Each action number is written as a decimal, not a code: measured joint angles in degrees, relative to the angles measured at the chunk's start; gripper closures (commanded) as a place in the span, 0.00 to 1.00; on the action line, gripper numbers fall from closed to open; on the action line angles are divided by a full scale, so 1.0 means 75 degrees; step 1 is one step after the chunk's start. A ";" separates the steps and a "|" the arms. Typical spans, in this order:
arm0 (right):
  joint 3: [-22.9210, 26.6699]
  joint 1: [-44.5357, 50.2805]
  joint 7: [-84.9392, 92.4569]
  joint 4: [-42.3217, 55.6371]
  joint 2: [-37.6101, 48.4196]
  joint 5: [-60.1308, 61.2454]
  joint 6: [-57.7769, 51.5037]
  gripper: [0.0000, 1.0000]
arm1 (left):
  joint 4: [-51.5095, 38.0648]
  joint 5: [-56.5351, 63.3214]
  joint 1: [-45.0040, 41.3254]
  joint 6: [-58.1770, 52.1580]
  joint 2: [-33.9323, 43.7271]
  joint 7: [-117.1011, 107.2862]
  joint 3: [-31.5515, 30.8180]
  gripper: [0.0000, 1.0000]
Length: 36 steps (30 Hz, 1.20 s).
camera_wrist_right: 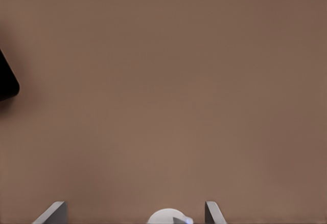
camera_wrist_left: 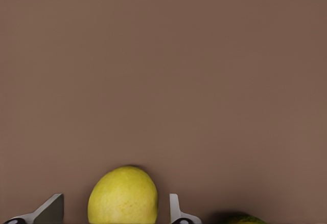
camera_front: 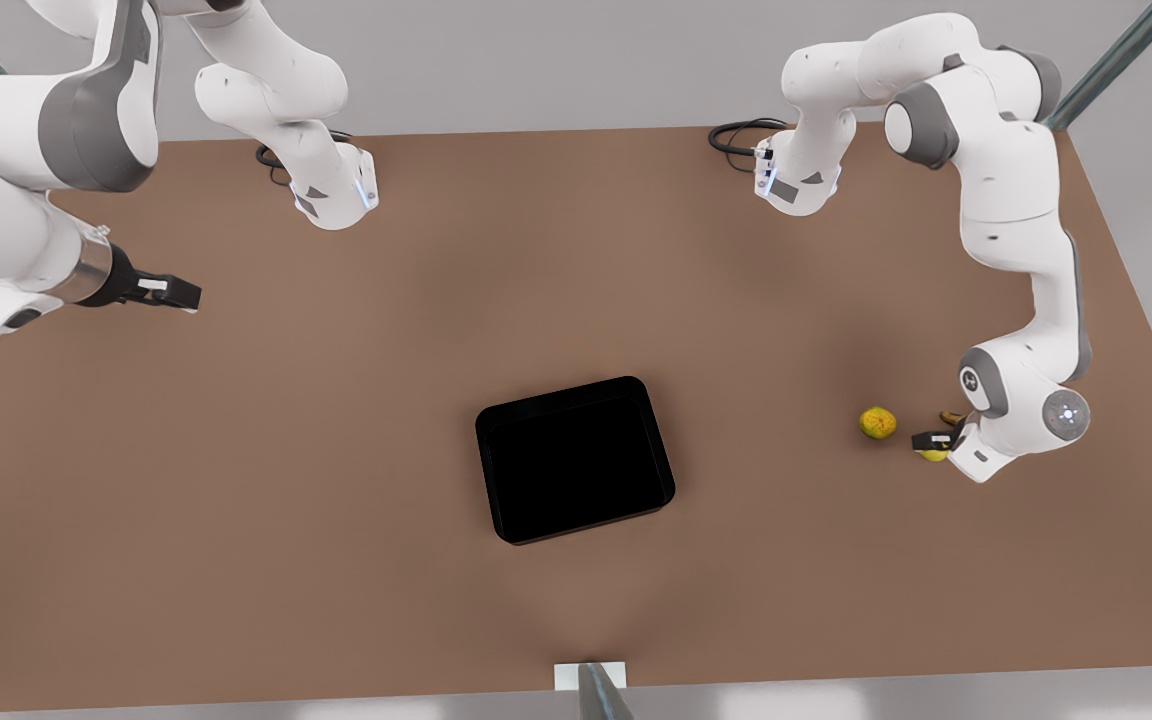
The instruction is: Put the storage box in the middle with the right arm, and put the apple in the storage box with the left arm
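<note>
Storage box (camera_front: 576, 460) sits mid-table, so step 2 is in hand. My left gripper (camera_wrist_left: 110, 211) hangs spread over the apple (camera_wrist_left: 122, 196), which lies between my 2 fingers (camera_wrist_left: 48, 211), untouched. Next I judge: close gently, lift, carry to the box. My right gripper (camera_wrist_right: 135, 214) waits open, well apart from it.

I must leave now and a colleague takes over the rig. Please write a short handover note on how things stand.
Left gripper: low at the front view's right, jaws open on either side of the small smooth yellow-green apple, not closed on it.
Right gripper: waiting above the table at the front view's left, jaws open, nothing in them.
Glossy black rectangular storage box: about mid-table, nothing inside it.
Done: box placed.
Left: grasp the apple, carry it into the box.
</note>
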State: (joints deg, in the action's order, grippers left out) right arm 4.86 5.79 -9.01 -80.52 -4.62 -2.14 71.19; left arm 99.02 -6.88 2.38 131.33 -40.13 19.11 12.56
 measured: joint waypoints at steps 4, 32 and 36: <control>-0.0004 0.0008 -0.0022 -0.0018 -0.0001 0.0000 -0.0015 0.00 | -0.0004 -0.0002 -0.0019 0.0050 -0.0040 0.0060 0.0000 0.22; -0.0001 0.0020 -0.0068 -0.0026 -0.0101 0.0032 -0.0040 0.00 | -0.2498 0.0125 -0.2703 -0.2737 0.0973 -0.1752 -0.1127 0.53; 0.0001 0.0019 -0.0067 -0.0022 -0.0098 0.0034 -0.0034 0.00 | -0.3788 0.0138 -0.4095 -0.3593 0.0313 -0.3387 -0.1892 0.53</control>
State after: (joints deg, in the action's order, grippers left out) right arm 4.87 5.94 -9.51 -80.68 -5.36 -1.88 70.94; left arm 70.61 -5.85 -28.34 104.38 -37.78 -6.29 -1.63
